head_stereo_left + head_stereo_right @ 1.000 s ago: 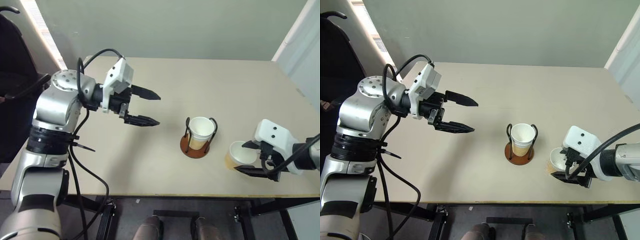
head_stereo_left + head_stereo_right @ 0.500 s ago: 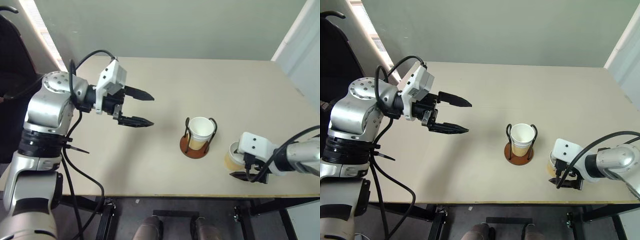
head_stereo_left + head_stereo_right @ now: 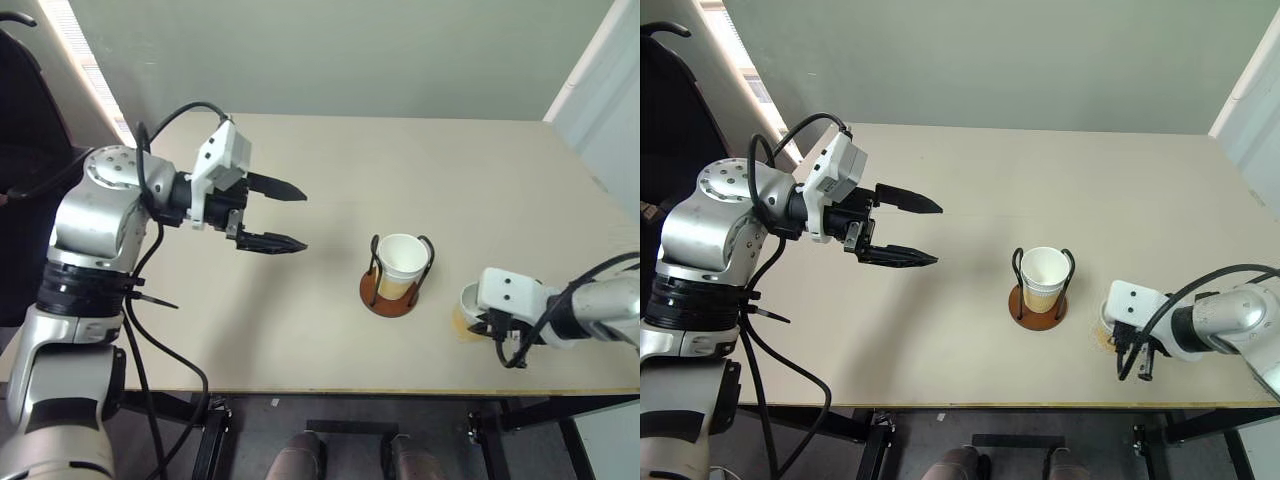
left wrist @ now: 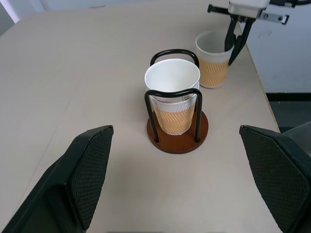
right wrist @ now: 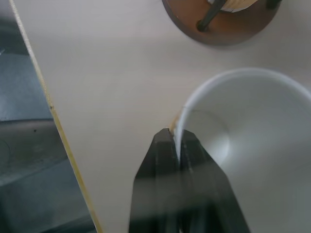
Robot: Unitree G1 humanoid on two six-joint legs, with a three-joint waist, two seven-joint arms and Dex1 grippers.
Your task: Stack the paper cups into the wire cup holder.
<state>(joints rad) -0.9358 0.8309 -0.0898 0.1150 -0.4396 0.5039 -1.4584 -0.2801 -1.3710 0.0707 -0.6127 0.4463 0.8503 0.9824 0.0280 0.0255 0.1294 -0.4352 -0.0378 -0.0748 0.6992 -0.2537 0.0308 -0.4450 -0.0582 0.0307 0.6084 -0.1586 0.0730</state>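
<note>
Pinched together on the wall of a small tan-yellow paper cup with a white inside [image 5: 243,131], the right gripper [image 5: 177,145] has one black finger inside the white rolled rim and the other against the outer side, so the rim stands between the two tips. That loose cup stands upright on the pale beige table [image 3: 420,170], near the front edge and just beside the wire cup holder with its round reddish-brown disc base [image 4: 177,133], close to it but not touching. Thin black wire loops rise upright from the disc, and inside them sit nested paper cups [image 4: 172,85], the white mouth of the top one open upward and about level with the tops of the loops; how many are nested there I cannot tell for certain, though at least two rims show in the left wrist view. Off to the robot's left, the left gripper [image 3: 275,215] hangs above bare tabletop with its two black fingers spread wide and nothing between them, its tips pointing across the table toward the holder and well apart from it. A dark chair [image 3: 25,150] stands beside the table at its left end.
</note>
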